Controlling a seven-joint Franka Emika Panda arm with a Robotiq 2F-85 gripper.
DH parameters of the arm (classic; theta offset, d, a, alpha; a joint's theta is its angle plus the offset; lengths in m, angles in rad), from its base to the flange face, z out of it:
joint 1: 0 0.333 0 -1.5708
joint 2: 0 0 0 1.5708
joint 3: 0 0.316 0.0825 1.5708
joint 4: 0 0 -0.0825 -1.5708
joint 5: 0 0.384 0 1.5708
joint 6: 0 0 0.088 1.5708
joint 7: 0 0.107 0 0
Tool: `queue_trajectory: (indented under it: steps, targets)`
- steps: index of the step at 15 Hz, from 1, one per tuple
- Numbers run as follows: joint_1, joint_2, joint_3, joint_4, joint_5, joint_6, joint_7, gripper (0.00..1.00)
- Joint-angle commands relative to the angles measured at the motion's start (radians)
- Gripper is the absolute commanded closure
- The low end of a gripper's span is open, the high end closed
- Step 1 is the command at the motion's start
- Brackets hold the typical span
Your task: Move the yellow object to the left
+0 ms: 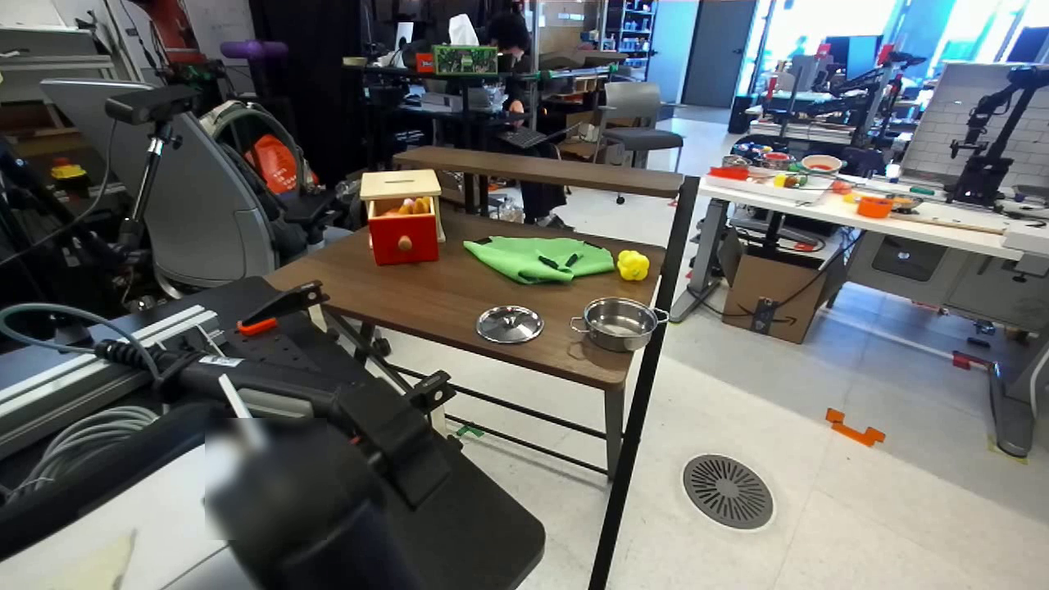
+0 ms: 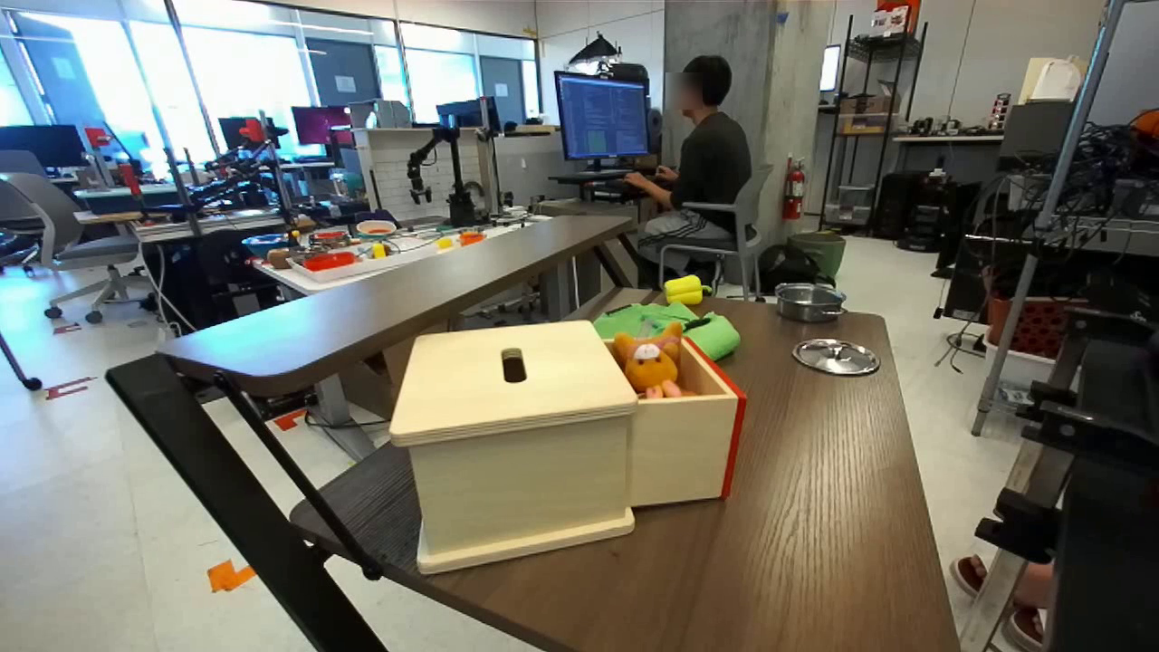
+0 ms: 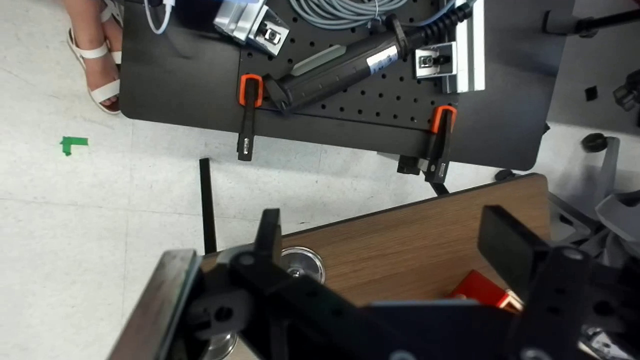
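"How does the yellow object (image 1: 633,265) look to you?"

"In an exterior view it shows bright, plain yellow: a small rounded lump with knobbly lobes, smaller than the silver pot (image 1: 620,328). It sits on the brown table (image 1: 401,291), just beside the corner of the green cloth (image 1: 524,256), and from that camera it lies behind the pot. A lid (image 1: 509,324) lies flat near the pot."

"And in an exterior view that looks across the wooden box (image 2: 516,471)?"

"There I find it beyond the cloth, near the far end of the table. From this side it looks longer, with a groove along it and a stubby nub at one end. Whether it touches the cloth, I can't tell."

"And your gripper (image 3: 385,232)?"

"Released, in the wrist view: my two fingers (image 3: 507,245) stand wide apart. Through the gap I see the brown of the table and part of the lid; near one fingertip is a corner of the red drawer (image 3: 476,288)."
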Motion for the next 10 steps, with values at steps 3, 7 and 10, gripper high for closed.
queue_trajectory:
  steps: [3,7,10]
  targets:
    - [-0.012,0.277,0.004,0.187,0.024,0.073,0.022,0.0]
    - [-0.02,0.483,0.027,0.342,0.029,0.119,0.045,0.0]
    - [-0.025,0.635,0.054,0.471,0.007,0.17,0.087,0.0]
